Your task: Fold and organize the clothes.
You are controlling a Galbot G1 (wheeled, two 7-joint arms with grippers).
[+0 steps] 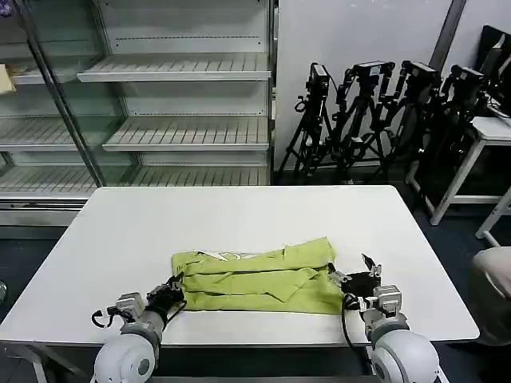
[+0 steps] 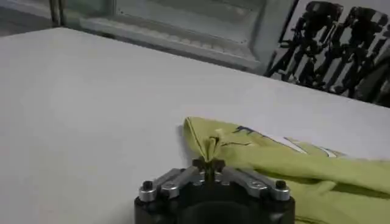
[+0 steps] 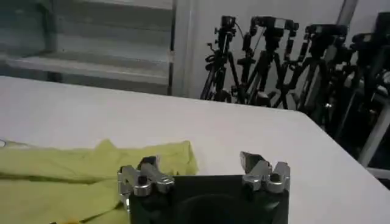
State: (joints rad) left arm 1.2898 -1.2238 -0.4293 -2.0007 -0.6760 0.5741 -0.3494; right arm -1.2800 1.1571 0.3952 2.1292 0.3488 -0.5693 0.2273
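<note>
On smooth white table (image 1: 239, 215), soft lime shirt (image 1: 259, 279) folded oblong, left hand (image 1: 172, 289) pinching its edge, right hand (image 1: 357, 281) spread wide.

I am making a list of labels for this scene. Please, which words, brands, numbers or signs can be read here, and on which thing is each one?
No text can be read in any view.
Shirt: a white patch with a small dark mark shows near its collar, too blurred to read.
Shelves: no labels visible.
Tripods: no readable brand or number.
</note>
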